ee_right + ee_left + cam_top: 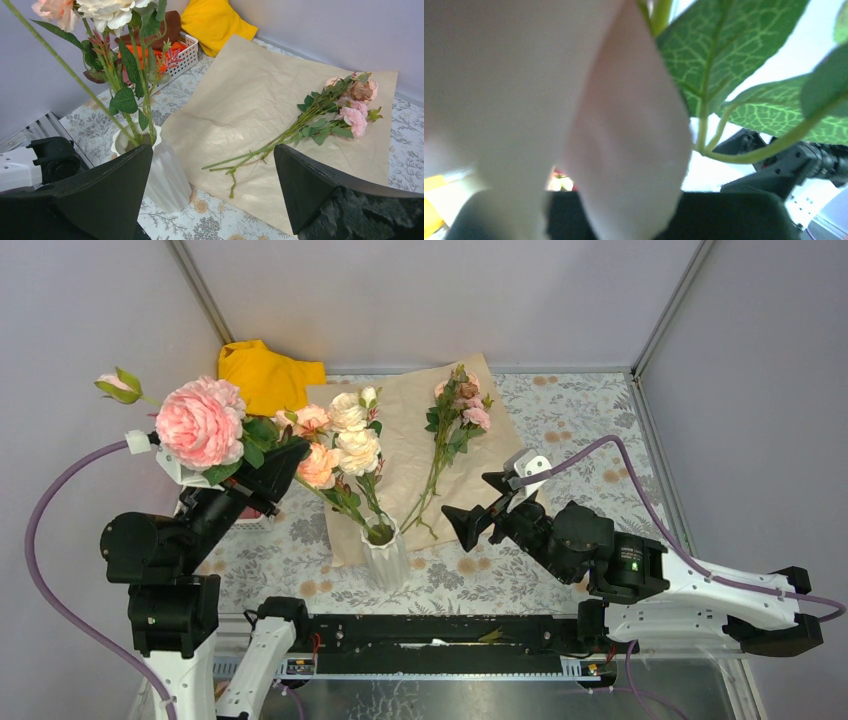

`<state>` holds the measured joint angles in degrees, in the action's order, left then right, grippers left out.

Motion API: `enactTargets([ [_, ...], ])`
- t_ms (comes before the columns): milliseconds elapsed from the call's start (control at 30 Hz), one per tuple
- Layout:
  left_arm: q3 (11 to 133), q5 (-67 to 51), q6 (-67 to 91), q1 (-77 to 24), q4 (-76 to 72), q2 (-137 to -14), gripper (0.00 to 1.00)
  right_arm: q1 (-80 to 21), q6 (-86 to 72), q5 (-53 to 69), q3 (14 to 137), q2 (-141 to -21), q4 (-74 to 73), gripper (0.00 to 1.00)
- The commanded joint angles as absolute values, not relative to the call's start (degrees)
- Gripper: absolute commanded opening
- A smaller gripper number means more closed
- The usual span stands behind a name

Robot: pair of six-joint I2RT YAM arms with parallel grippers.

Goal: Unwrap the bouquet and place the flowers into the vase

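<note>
The ribbed white vase (386, 562) (162, 177) stands near the front of the table with cream and peach roses (348, 437) in it. My left gripper (296, 454) is shut on the stem of a big pink rose (200, 423), held up to the left of the vase. Its long stem (65, 67) slants down into the vase mouth. Pale petals (549, 100) and green leaves (724, 55) fill the left wrist view and hide the jaws. A small pink spray (457, 415) (345, 102) lies on the opened kraft paper (405, 455) (250, 95). My right gripper (478, 502) (212, 187) hangs open and empty, right of the vase, near the spray's stem ends.
A yellow cloth (266, 372) (212, 20) lies at the back left. A white basket (186, 50) with orange and red things sits behind the vase, beside the paper. A black metal rail (440, 633) runs along the front edge. Grey walls close in three sides.
</note>
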<state>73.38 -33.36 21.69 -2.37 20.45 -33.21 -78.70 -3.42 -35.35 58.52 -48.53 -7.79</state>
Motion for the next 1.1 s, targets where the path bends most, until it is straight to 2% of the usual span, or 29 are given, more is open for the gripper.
enactTargets([
  [0,72.1,-46.37,23.6,-0.24,13.79,-32.78,0.02,-78.93,-2.87,-37.19,58.62,-47.62,-3.71,1.0],
  [300,69.63,-60.25,27.84,3.44,8.21,-30.46,0.02,-78.91,-2.9,-37.0,58.01,-47.24,-3.11,1.0],
  [433,68.13,-61.4,28.95,3.98,6.58,-29.23,0.02,-78.98,-3.01,-36.85,57.84,-47.2,-3.05,1.0],
  [633,62.09,-63.6,37.35,6.51,-5.06,-28.7,0.02,-78.95,-3.09,-36.3,57.94,-47.91,-2.46,1.0],
  [1067,55.24,-59.54,38.15,7.09,-6.47,-27.78,0.02,-78.93,-3.0,-36.1,58.37,-50.19,-2.2,1.0],
])
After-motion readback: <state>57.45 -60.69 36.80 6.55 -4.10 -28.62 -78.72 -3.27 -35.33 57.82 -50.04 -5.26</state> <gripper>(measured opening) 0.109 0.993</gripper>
